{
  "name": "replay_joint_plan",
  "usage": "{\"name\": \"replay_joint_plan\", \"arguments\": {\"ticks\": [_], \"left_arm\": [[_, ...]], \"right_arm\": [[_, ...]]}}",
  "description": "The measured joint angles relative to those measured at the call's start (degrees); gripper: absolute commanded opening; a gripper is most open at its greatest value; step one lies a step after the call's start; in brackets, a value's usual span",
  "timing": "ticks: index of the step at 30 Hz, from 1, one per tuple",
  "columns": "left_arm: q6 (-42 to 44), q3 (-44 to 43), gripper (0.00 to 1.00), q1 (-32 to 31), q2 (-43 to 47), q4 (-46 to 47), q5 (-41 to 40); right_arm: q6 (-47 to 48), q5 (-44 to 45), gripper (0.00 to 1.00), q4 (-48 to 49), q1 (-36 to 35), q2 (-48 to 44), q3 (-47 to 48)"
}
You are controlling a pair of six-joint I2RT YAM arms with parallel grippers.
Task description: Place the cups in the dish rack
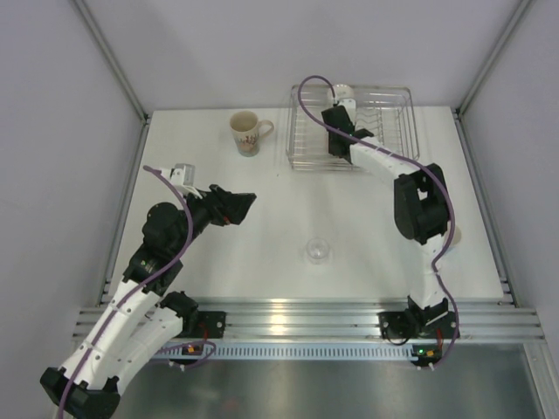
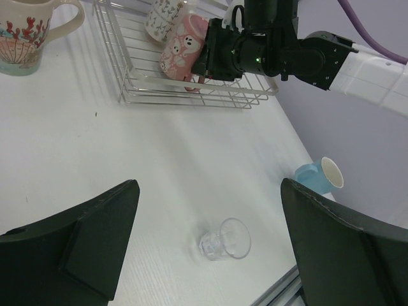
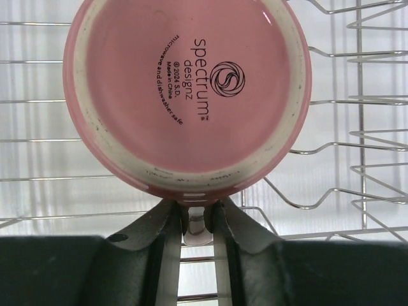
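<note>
Precariously, right gripper pinches just the handle of the pink mug ahead, which could swivel loose onto the dish rack; left gripper open.

Bright, even overhead light casts only faint, soft shadows on the matte white table. Glare streaks the ribbed aluminium rail at its near edge. Close up, the pink glazed ceramic cup is sharp, while the white behind the silver wire rack washes out.
</note>
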State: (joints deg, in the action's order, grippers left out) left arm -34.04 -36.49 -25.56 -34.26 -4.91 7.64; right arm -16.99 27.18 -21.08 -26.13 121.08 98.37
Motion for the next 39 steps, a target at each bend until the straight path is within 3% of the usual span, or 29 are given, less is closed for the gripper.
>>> {"name": "replay_joint_plan", "arguments": {"ticks": [8, 15, 21, 29, 39], "left_arm": [[-0.57, 0.00, 0.98, 0.00, 0.02, -0.02, 0.00], [-0.81, 0.00, 0.98, 0.00, 0.22, -0.02, 0.00], [-1.01, 0.00, 0.98, 0.00, 0.39, 0.00, 0.02], [-0.96, -0.07, 0.97, 0.00, -0.33, -0.15, -0.57], [-0.28, -2.03, 0.97, 0.00, -4.55, -3.48, -2.14]], "right_arm": [[0.37, 0.24, 0.13, -0.13, 0.04, -2.12, -2.60], [0.35, 1.09, 0.30, -0.79, 0.04, -2.19, -2.69], [-0.02, 1.88, 0.37, -1.07, 0.07, -2.21, -2.71], [-0.11, 1.01, 0.45, -3.26, 0.07, -4.48, -2.64], [0.13, -6.78, 0.45, -8.11, 0.44, -14.16, -3.08]]}}
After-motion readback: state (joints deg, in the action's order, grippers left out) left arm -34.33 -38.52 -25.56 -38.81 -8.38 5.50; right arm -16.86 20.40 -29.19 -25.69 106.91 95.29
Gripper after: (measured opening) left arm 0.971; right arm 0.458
